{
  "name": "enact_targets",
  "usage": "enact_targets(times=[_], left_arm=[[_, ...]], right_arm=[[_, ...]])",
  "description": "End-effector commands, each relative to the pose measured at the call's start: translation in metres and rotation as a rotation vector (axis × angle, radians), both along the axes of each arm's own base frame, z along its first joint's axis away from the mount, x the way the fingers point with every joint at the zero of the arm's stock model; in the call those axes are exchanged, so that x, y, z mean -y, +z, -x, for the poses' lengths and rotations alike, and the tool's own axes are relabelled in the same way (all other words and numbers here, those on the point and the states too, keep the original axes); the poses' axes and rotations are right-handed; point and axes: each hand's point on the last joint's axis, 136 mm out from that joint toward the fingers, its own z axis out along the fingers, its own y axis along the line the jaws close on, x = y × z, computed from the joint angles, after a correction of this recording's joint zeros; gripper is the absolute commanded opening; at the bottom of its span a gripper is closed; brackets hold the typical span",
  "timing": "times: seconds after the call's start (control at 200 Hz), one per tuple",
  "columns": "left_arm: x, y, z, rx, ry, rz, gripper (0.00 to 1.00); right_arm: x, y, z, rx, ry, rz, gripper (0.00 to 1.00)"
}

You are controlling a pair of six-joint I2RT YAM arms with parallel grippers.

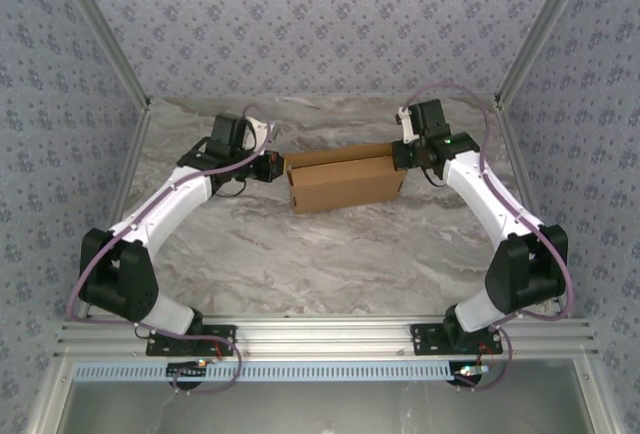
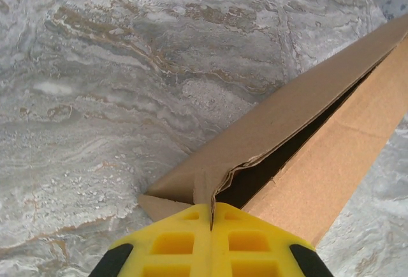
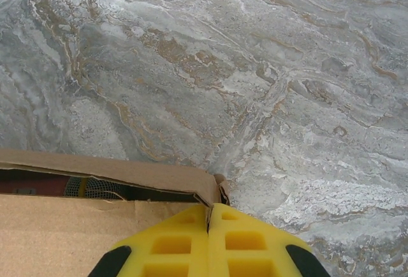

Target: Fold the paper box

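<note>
Toward the far edge of the table (image 1: 330, 254), about midway between its sides, we see the paper box (image 1: 345, 184), partly folded with its top gaping. Our left end effector (image 2: 211, 213) is clamped on the box's left corner; our right end effector (image 3: 208, 212) pinches the right corner.

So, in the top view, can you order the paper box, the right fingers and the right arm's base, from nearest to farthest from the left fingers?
1. paper box: in the middle, its left end pinched by the left fingers.
2. right fingers: at the box's right end.
3. right arm's base: at the near table edge, on the right.
</note>
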Motion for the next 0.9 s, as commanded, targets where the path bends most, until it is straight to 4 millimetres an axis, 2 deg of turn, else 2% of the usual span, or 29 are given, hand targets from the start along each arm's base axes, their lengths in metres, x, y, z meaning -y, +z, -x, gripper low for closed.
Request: enact_targets(times=[0.0, 0.345, 0.555, 0.72, 0.894], left_arm=[[0.011, 0.012, 0.003, -0.061, 0.056, 0.086, 0.0], [0.01, 0.003, 0.005, -0.193, 0.22, 0.147, 0.0], [0.011, 0.003, 0.01, -0.177, 0.278, 0.117, 0.0], [0.013, -0.004, 0.017, -0.152, 0.32, 0.07, 0.0], [0.022, -0.01, 0.024, -0.14, 0.347, 0.078, 0.0]], right_arm=[[-0.011, -0.025, 0.023, -0.108, 0.031, -0.011, 0.06], [-0.012, -0.027, 0.023, -0.11, 0.035, -0.004, 0.06], [-0.012, -0.028, 0.023, -0.11, 0.034, -0.004, 0.06], [-0.013, -0.027, 0.022, -0.107, 0.031, -0.006, 0.06], [-0.015, -0.03, 0.022, -0.116, 0.033, -0.006, 0.06]])
